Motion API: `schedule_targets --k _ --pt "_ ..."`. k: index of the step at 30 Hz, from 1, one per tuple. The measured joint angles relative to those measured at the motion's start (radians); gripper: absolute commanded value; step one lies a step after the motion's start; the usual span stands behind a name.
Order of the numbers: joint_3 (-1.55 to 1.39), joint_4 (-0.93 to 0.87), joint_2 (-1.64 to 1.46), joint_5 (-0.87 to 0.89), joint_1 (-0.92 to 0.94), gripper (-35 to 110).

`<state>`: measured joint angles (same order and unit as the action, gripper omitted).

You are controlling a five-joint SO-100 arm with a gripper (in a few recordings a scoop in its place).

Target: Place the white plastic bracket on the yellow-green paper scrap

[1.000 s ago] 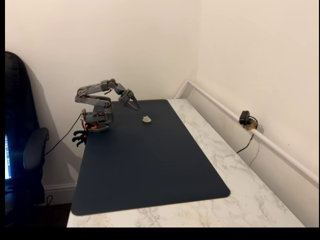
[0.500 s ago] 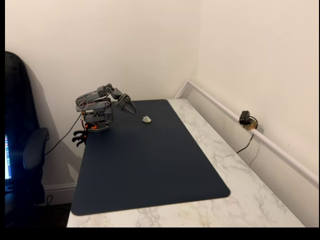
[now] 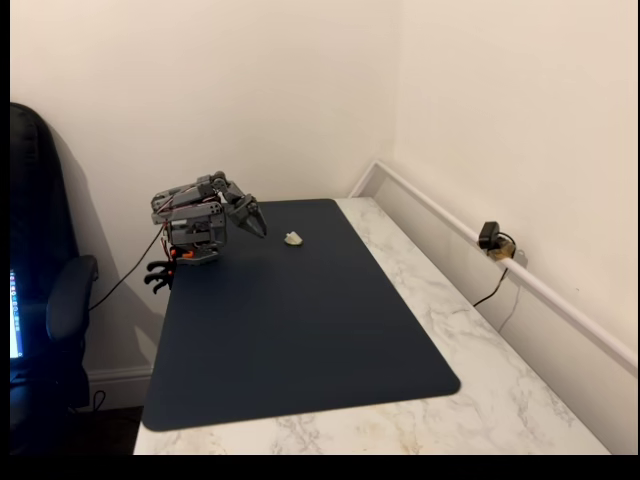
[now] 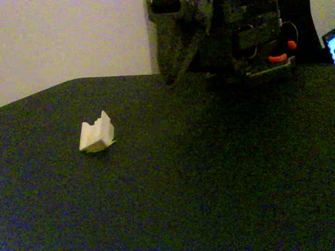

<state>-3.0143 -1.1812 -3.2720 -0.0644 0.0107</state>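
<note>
Item: dark blue mat (image 3: pixel 300 340); covers most of the marble tabletop (image 3: pixel 480 390); wide bare room toward 6 o'clock, wall and white rail (image 3: pixel 520 280) along the 3 o'clock side, mat's far edge close behind the parts at 12 o'clock.

Item: grey arm (image 3: pixel 190 215); folded low over its base at the mat's 10 o'clock corner in a fixed view; gripper (image 3: pixel 252 220) points down toward the mat, apart from the bracket; whether the claw is wide or narrow cannot be told, the fingers being too small and dark.

Item: white plastic bracket (image 4: pixel 97 134); rests on the mat, free of the claw, at about 3 o'clock of the gripper in a fixed view (image 3: pixel 293 238); tilted, notched top upward.

Item: yellow-green paper scrap (image 4: pixel 102 148); a thin sliver showing under the bracket's lower edge; the bracket appears to sit on it.

Judgement: the grasp looks still to come; good practice now is to bring the gripper down to the bracket, without brushing the piece; open mat lies at 6 o'clock.
</note>
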Motion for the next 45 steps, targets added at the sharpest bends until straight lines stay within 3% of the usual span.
schedule_targets --k 45 --pt "0.0 -0.003 0.0 0.025 0.026 0"
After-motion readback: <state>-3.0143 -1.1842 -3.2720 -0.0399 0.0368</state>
